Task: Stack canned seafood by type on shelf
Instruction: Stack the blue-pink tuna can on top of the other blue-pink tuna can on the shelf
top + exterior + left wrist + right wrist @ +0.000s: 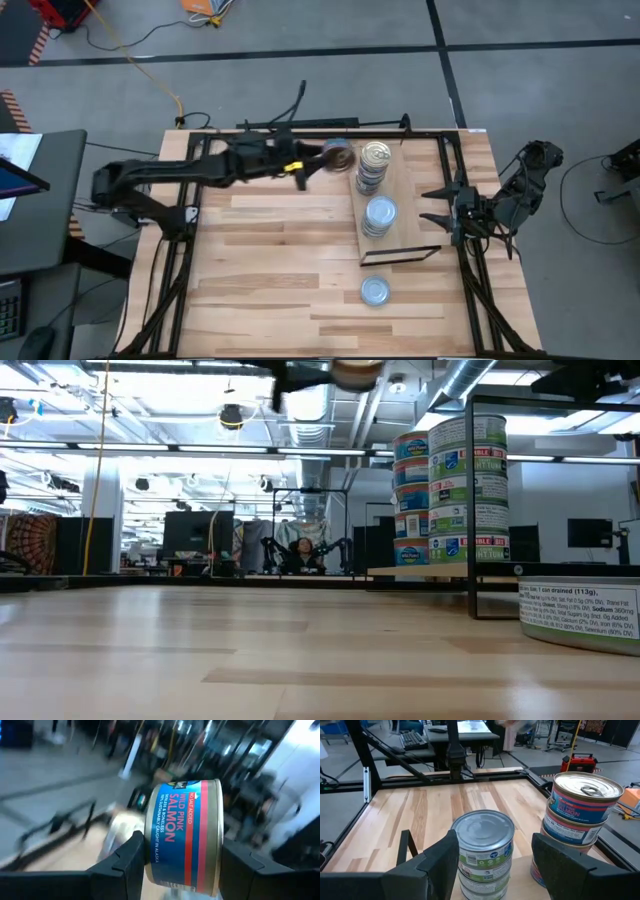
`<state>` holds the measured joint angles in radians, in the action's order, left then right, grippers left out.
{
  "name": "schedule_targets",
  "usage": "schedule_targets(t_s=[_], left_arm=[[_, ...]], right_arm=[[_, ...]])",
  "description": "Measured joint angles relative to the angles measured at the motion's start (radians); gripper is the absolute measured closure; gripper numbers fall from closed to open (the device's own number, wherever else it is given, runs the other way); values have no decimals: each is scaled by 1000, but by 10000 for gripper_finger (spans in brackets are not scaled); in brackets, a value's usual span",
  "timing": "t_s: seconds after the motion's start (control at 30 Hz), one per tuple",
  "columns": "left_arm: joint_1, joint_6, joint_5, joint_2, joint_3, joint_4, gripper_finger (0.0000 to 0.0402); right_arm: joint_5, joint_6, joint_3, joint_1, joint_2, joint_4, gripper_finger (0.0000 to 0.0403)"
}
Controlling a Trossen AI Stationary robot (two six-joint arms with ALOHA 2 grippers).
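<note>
My left gripper (328, 158) is shut on a blue-and-red salmon tin (182, 835), high over the table's far part and just left of the shelf (412, 190). In the low view this tin (355, 370) hangs above the stacks' tops. On the shelf stand a stack of gold-topped salmon tins (374, 160) and a stack of silvery-topped green-label tins (380, 215), each resting bottom on top. One silvery-topped tin (374, 291) sits flat on the tabletop near the front. My right gripper (442, 206) waits open at the shelf's right side, facing the stacks. My left gripper pinches the salmon tin between its two fingers, one on each flat end (150, 855). The fingers reach level from the table's left. The tin is lifted clear and turned on its side, its label wall (175, 820) facing the wrist camera.
A thin dark strip (400, 255) stands at the shelf's near end. A black frame (450, 150) runs round the table. Bare wood (270, 260) spreads over the left and near parts of the tabletop.
</note>
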<state>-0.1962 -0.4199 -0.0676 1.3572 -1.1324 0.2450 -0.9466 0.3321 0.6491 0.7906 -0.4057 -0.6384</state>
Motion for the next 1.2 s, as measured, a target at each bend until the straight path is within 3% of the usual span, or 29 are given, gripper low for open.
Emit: schedule_targets(t_s=[0.13,0.27,0.37,0.67,0.93,1.2], left_arm=[[-31,-76,44,142,-8,264,221],[-62,-141,158,278,-99,348,213],[-66,-155,250,364,-194,342,209],[-67,-104,250,494,-437,116,214],[-90,-201,222,494,-454,-53,213],[-102,-297,188,494,-453,-56,212]], right_arm=[[-1,0,0,0,0,3,126],[-3,-3,-17,0,2,5,126],[-3,-8,-21,0,1,6,126],[-4,-17,-22,0,2,11,126],[-4,-18,-22,0,1,30,126],[-3,-18,-22,0,1,45,126]])
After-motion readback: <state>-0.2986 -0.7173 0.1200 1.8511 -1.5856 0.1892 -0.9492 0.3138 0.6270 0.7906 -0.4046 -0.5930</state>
